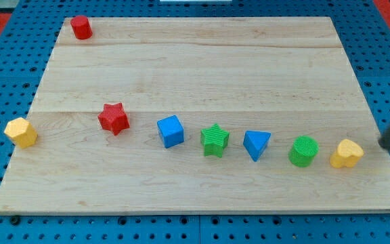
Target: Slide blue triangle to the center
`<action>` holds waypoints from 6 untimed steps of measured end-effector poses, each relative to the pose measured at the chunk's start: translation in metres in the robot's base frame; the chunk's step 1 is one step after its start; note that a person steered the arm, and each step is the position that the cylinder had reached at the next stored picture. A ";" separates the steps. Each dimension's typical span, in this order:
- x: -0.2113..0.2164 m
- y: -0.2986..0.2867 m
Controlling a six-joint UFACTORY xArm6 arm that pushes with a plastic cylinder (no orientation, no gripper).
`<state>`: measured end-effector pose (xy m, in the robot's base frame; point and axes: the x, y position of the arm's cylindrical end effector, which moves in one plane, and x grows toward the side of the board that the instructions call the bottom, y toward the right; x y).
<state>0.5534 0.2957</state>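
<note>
The blue triangle (256, 144) lies on the wooden board (202, 74), right of the middle and toward the view's bottom, between a green star (214, 140) on its left and a green cylinder (304, 151) on its right. My rod enters at the view's right edge; my tip (384, 145) sits near the board's right edge, just right of a yellow heart-like block (347, 154) and well to the right of the blue triangle, not touching it.
A blue cube (171, 131) and a red star (114, 118) lie left of the green star. A yellow hexagon (21, 132) sits at the board's left edge. A red cylinder (80, 27) stands at the top left corner.
</note>
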 end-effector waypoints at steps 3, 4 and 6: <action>-0.002 -0.214; -0.045 -0.215; -0.050 -0.198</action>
<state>0.5032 0.0974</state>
